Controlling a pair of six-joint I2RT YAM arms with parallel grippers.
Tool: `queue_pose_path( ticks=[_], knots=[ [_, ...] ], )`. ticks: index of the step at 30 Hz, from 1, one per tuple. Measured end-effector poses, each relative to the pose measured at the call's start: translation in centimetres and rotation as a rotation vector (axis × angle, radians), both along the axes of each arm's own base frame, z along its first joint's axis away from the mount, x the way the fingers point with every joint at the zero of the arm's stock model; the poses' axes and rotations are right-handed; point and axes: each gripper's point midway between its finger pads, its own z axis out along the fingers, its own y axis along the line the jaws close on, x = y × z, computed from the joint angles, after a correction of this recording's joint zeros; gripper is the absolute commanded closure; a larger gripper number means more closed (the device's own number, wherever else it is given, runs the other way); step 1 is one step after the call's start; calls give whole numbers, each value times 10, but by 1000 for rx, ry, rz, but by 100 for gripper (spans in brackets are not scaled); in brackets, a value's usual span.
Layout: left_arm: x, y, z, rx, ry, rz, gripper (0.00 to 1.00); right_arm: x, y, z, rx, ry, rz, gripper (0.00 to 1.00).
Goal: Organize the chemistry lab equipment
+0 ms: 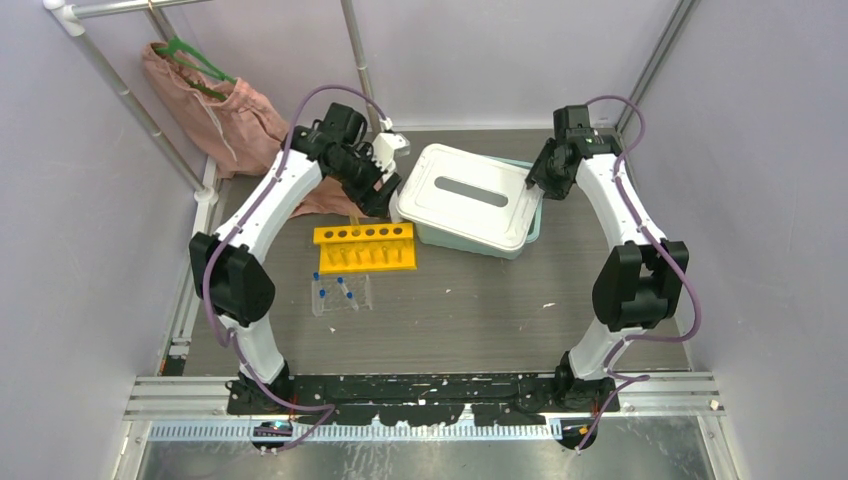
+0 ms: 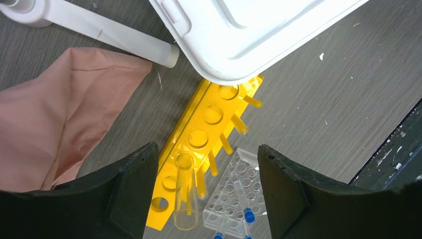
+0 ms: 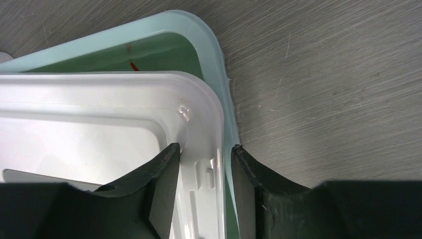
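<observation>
Garment (image 1: 225,115) of pink cloth hangs on a green hanger (image 1: 195,62) at my far left, and its hem spills onto the table (image 1: 480,320).

Next comes my left gripper (image 1: 385,200), hovering by the left corner of the white lid (image 1: 470,195). Its jaws are spread wide with nothing between them. Through that gap, my left wrist camera looks down on the yellow tube rack (image 2: 209,117), which stands upright on the table with one end tucked under the lid's corner. One clear tube (image 2: 184,196) stands upright in the rack, open mouth toward the camera.

Just beside the rack, on the side nearer my bases, sits the clear well tray (image 1: 338,298). A few blue-capped tubes (image 1: 343,287) stand in it.

Further right, the white lid sits askew on a pale green bin (image 3: 199,37), so the bin's rim shows past its far-right corner.

My right gripper (image 3: 204,149) is at the lid's right edge, jaws narrow. One finger is inside the lid's raised rim and the other is outside it, over the bin's edge. I cannot tell whether they are actually pinching the lid.
</observation>
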Motion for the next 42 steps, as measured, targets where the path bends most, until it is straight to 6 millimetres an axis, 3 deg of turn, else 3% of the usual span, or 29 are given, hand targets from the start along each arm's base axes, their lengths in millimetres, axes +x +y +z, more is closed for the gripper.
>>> queue_pose_path(
  ticks=[11, 22, 30, 42],
  knots=[
    [3, -7, -2, -21, -23, -67, 30, 22, -12, -1, -85, 18, 9, 56],
    [20, -20, -28, -34, 21, -54, 36, 40, -23, 1, -123, 13, 14, 57],
    [27, -36, -17, -80, -10, -68, 40, 50, -25, 0, -128, 14, 15, 57],
    [31, -48, -18, -99, -26, -66, 47, 59, -30, -9, -152, 26, 5, 57]
  ],
)
